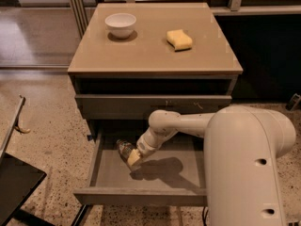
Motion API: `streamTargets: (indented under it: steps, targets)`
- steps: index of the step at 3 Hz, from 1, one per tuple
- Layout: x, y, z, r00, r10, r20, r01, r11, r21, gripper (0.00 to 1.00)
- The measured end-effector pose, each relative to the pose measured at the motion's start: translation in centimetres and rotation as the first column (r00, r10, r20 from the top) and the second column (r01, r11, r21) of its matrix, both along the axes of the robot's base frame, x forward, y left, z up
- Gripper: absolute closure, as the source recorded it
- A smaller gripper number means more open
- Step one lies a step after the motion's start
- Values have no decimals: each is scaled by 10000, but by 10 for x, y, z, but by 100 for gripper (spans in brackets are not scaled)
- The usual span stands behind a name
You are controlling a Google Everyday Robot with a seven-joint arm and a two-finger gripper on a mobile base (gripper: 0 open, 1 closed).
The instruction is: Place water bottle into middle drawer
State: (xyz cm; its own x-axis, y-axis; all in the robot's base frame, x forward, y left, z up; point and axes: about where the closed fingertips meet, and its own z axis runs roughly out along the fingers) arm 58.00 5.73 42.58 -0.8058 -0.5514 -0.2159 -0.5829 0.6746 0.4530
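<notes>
The water bottle (125, 149), small and clear, lies tilted in the back left of the open middle drawer (141, 196), low over its grey floor. My gripper (133, 158) reaches down into the drawer from the right on a white arm (183, 124) and is opening at the bottle's near end. The bottle's far end points toward the drawer's back left corner. I cannot tell whether the bottle rests on the floor.
A closed drawer with a white-scratched front (153, 106) sits just above the open one. On the cabinet top stand a white bowl (121, 24) and a yellow sponge (179, 39). My large white arm housing (244, 168) covers the drawer's right part. A dark frame (16, 182) stands at lower left.
</notes>
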Motion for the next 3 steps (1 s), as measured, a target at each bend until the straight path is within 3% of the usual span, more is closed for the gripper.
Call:
streamTargets:
  steps: [1, 3]
  targets:
    - [-3, 2, -3, 9987, 493, 116, -494, 9987, 105, 3]
    - [-4, 2, -3, 9986, 515, 121, -516, 9986, 110, 0]
